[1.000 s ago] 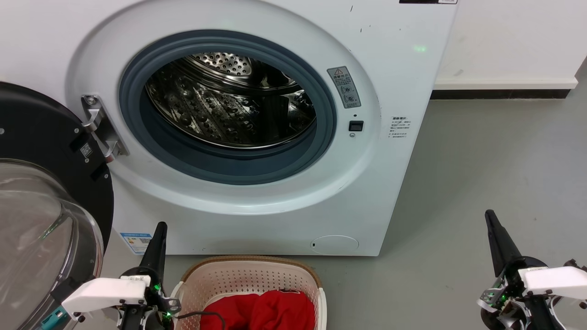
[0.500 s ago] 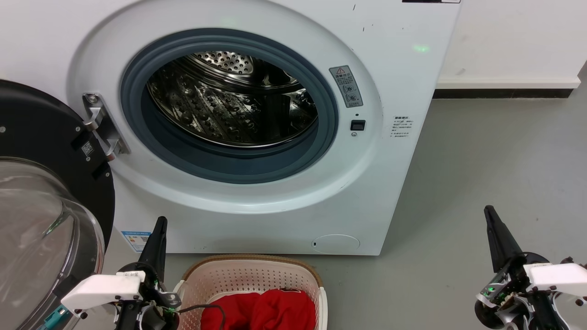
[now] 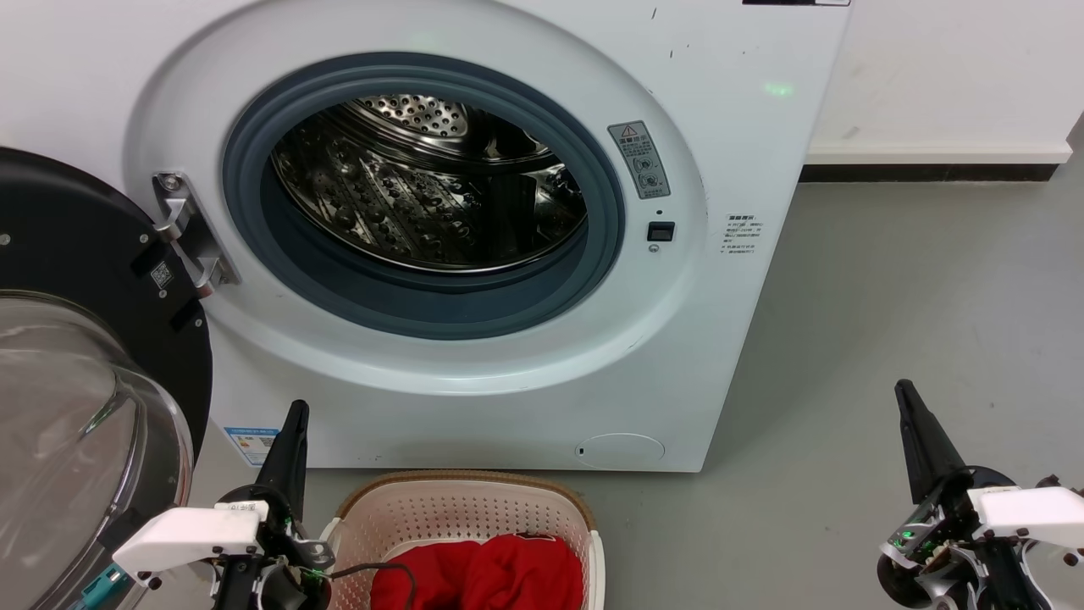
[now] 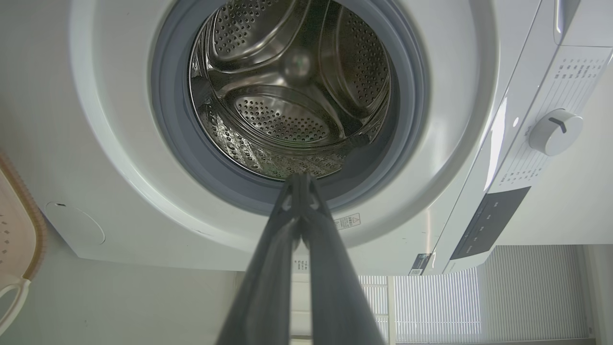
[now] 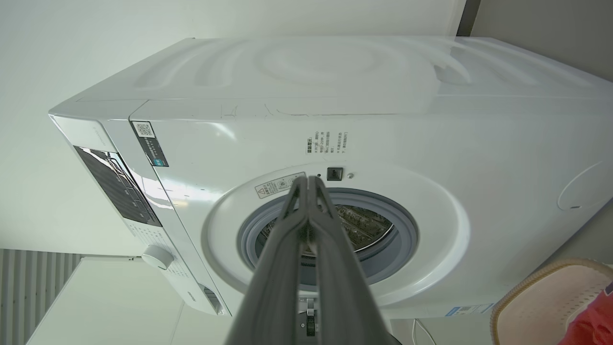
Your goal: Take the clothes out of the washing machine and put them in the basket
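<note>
Before the washing machine, on the floor just below its round opening, the basket is set, and the clothes are seen inside it as a red heap of two lobes with a fold between them. No red is seen in the drum, either from the head or along the left arm's fingers; only bare perforated steel is shown within the grey rubber ring. The task is therefore judged to be all but done: both garments appear to be out of the machine and in the basket, and nothing is seen to be left to fetch, though the drum's lowest front edge is hidden behind the ring in the head view.

The heap is spread sideways, along the machine's front, with no clear end or point to it. The basket's far rim is also laid parallel to that front; its near part is cut off, so its long axis cannot be told for certain. The door is swung fully open at the machine's left side.

The left gripper is held just left of the basket, below the machine's lower left corner, and the right gripper well off to the machine's right. Both point towards the machine, with their fingers pressed together on nothing.
</note>
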You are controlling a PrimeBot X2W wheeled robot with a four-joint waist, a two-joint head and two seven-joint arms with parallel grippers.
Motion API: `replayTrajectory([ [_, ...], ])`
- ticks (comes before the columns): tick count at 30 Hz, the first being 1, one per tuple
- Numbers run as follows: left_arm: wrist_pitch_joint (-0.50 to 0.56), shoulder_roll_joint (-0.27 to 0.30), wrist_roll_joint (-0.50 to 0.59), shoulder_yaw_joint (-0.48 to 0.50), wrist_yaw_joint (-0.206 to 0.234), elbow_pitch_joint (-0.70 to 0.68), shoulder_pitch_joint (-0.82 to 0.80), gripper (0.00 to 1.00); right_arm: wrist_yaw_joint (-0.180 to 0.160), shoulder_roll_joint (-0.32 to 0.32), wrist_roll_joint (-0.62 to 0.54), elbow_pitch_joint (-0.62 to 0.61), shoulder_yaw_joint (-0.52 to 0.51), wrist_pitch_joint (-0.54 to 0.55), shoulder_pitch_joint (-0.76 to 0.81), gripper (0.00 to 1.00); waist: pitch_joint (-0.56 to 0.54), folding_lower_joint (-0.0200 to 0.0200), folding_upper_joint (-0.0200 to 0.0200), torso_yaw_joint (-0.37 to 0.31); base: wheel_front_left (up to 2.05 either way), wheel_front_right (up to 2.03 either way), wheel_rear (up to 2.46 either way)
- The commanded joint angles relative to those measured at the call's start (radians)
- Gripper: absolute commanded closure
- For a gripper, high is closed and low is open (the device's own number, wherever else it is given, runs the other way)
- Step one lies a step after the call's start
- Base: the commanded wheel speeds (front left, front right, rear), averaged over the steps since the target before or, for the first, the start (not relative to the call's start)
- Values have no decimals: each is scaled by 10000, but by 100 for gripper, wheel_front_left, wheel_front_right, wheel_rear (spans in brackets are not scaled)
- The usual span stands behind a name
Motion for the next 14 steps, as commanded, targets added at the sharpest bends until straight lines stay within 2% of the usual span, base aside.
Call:
replayTrajectory([
  [1, 30, 2, -20, 34, -40, -7, -66, 100, -3, 19, -7, 17, -15, 27, -112, 100, 0, 0, -1, 0, 0, 0, 0],
  [14, 29, 2, -21, 33, -41, -6, -66, 100, -3, 35, -25, 18, -34, 45, -114, 100, 0, 0, -1, 0, 0, 0, 0],
])
